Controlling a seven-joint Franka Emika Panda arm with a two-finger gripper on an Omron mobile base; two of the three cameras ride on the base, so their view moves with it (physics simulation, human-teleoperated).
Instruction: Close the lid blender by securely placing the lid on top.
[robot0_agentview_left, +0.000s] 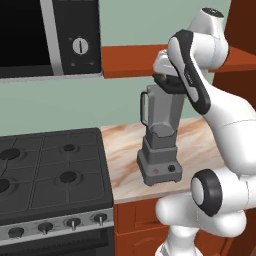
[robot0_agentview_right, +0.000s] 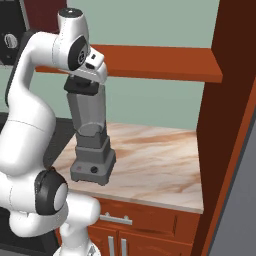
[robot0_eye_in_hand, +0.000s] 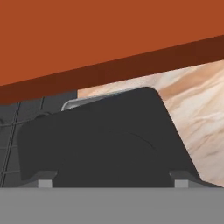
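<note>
The grey blender (robot0_agentview_left: 160, 135) (robot0_agentview_right: 91, 135) stands on the marble counter (robot0_agentview_right: 160, 160), its handle toward the stove. The dark lid (robot0_agentview_left: 166, 83) (robot0_agentview_right: 80, 86) is held tilted just above the jar's rim, just under the white hand. My gripper (robot0_agentview_left: 167, 79) (robot0_agentview_right: 83, 80) (robot0_eye_in_hand: 114, 183) comes down from above and is shut on the lid. In the hand view the lid (robot0_eye_in_hand: 100, 144) spans the space between both fingertips (robot0_eye_in_hand: 46, 183), with a sliver of the grey jar rim (robot0_eye_in_hand: 83, 101) behind it. The lid is not yet seated.
A red-brown shelf (robot0_agentview_left: 130, 60) (robot0_agentview_right: 160, 62) (robot0_eye_in_hand: 109, 39) runs close behind the hand. The black stove (robot0_agentview_left: 50, 170) lies left of the blender, below a microwave (robot0_agentview_left: 50, 37). A tall cabinet side (robot0_agentview_right: 225, 125) bounds the counter on the right.
</note>
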